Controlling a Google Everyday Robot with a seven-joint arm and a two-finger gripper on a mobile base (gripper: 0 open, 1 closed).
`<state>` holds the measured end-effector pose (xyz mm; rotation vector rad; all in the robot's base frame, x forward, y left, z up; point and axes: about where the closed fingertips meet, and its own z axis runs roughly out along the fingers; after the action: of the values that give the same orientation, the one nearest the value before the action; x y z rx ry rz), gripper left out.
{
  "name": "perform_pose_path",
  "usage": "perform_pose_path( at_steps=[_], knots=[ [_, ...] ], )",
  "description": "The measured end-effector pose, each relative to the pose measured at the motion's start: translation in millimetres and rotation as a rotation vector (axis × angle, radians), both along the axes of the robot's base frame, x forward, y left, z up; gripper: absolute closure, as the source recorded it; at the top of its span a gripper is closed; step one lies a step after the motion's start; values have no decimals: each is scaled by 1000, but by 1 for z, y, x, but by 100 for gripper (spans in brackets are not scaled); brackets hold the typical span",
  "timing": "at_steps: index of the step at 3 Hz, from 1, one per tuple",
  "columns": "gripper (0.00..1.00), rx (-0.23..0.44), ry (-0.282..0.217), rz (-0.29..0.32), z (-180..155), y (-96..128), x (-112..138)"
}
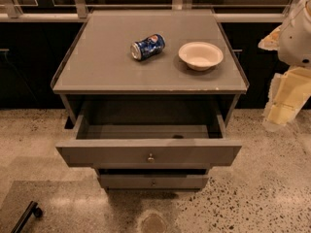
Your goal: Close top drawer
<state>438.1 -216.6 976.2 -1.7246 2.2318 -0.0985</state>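
The top drawer [97, 154] is a wide matte grey box pulled well out of the grey cabinet [97, 67] toward the camera. A small round metal knob [150, 157] sits at the centre of its front. Its inside looks empty and dark. My gripper [284, 101] hangs at the right edge of the view, pale yellow below a white arm segment [296, 33]. It is to the right of the cabinet, apart from the drawer, above the floor.
A slimmer grey drawer [153, 181] below sticks out slightly. A blue soda can [147, 46] lies on its side on the cabinet top beside a white bowl [200, 55]. A black object [24, 217] lies on the speckled floor at bottom left. A dark wall stands behind.
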Motion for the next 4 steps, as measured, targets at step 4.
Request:
perform_pose_path(
  at_steps=[4],
  knots=[
    [0, 315, -68, 86, -95, 17, -35]
  ],
)
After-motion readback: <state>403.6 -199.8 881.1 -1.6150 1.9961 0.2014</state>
